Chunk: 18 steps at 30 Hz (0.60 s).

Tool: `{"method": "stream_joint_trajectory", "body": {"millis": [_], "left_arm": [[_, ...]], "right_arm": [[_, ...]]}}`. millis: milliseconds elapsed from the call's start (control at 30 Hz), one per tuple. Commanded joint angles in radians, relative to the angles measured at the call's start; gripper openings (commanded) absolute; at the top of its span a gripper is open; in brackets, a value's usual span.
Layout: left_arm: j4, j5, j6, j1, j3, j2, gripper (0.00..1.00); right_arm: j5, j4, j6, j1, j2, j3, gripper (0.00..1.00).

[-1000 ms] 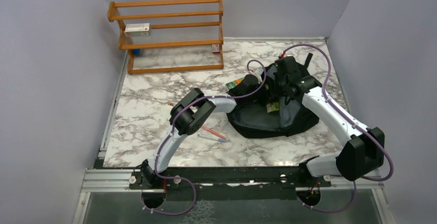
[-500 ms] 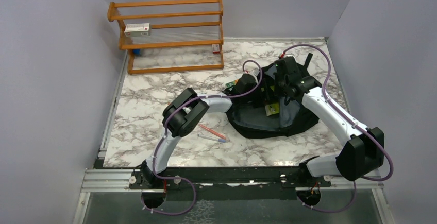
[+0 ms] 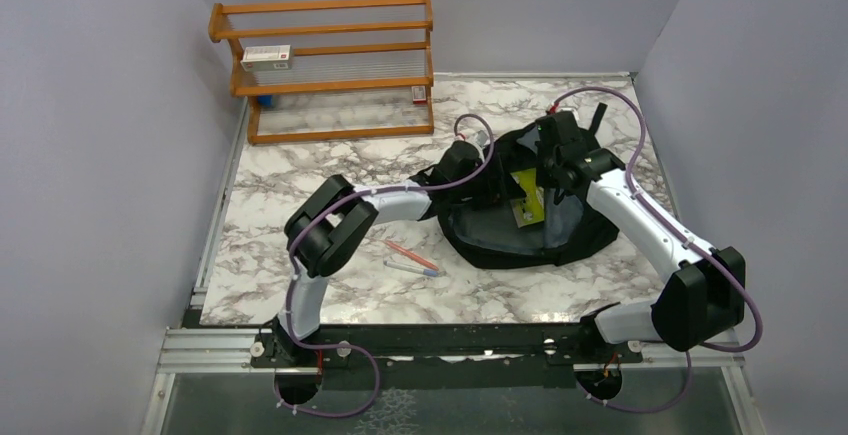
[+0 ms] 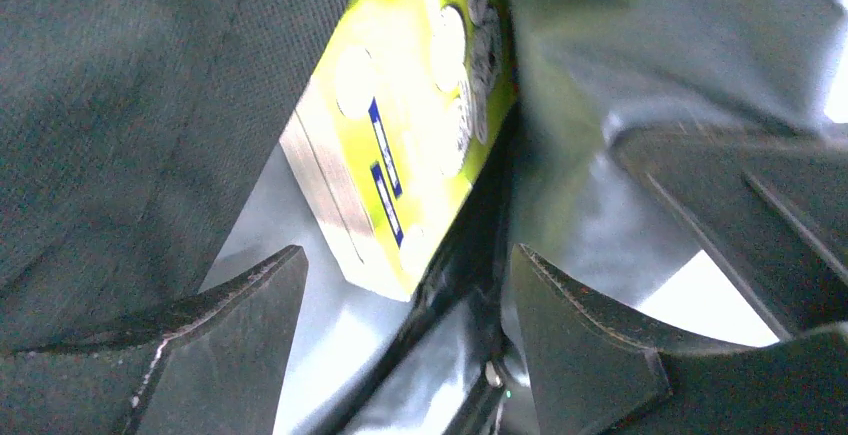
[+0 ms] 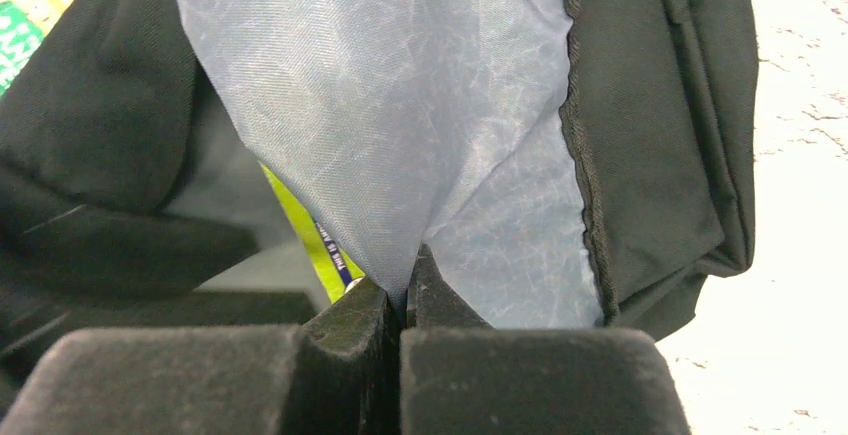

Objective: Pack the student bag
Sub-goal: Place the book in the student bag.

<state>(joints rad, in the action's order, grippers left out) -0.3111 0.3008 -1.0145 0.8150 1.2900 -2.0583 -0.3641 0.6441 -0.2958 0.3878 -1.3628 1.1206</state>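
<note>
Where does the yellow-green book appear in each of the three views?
Top external: the book sits right of centre, inside the open black bag.
Left wrist: the book fills the upper middle, beyond the open left pincer.
Right wrist: the book shows as a thin strip left of centre.
Shared landmark: the bag's grey lining.

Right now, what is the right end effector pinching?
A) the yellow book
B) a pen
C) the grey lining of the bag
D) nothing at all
C: in the right wrist view, the right end effector is shut tight on a fold of the grey lining of the student bag.
</note>
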Motion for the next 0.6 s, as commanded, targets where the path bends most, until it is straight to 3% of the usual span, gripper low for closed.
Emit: {"method": "stream_joint_trajectory", "body": {"millis": [0, 233, 567], "left_arm": [[-0.002, 0.038, 0.077, -0.005, -0.074, 0.156, 0.76], [-0.018, 0.087, 0.157, -0.030, -0.221, 0.373, 0.76], [0.090, 0.084, 0.234, -0.238, -0.330, 0.528, 0.77]], "right_arm": [[-0.100, -0.022, 0.009, -0.031, 0.013, -0.003, 0.01], [-0.199, 0.017, 0.035, -0.069, 0.026, 0.003, 0.01], [-0.305, 0.040, 0.094, -0.137, 0.040, 0.062, 0.01]]}}
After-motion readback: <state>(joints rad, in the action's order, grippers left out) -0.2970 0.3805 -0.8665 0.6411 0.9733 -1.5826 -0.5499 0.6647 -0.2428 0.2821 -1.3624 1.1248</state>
